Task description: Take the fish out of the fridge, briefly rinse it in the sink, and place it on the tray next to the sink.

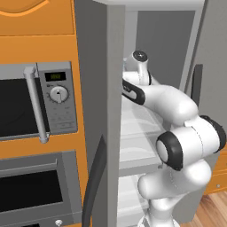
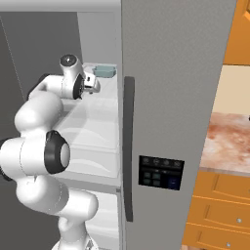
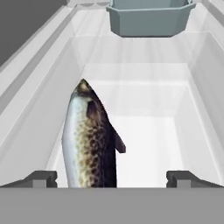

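Note:
The fish (image 3: 89, 140), silver-sided with a dark speckled back, lies lengthwise on a pale translucent shelf (image 3: 153, 144) inside the fridge (image 1: 106, 88). My gripper (image 3: 112, 179) is open and reaches into the fridge over that shelf. Its tail end lies between my two fingertips, closer to the left fingertip (image 3: 41, 178). Nothing is gripped. In the right base view the hand (image 2: 89, 83) hangs over the upper shelf beside the fridge door (image 2: 166, 97). The sink and the tray are out of view.
A grey-blue container (image 3: 148, 19) (image 2: 105, 72) stands at the back of the shelf. Shelf walls rise on both sides of the fish. An orange cabinet with microwave (image 1: 35, 102) and oven (image 1: 31, 186) stands left of the fridge. A mottled counter (image 2: 229, 141) lies right.

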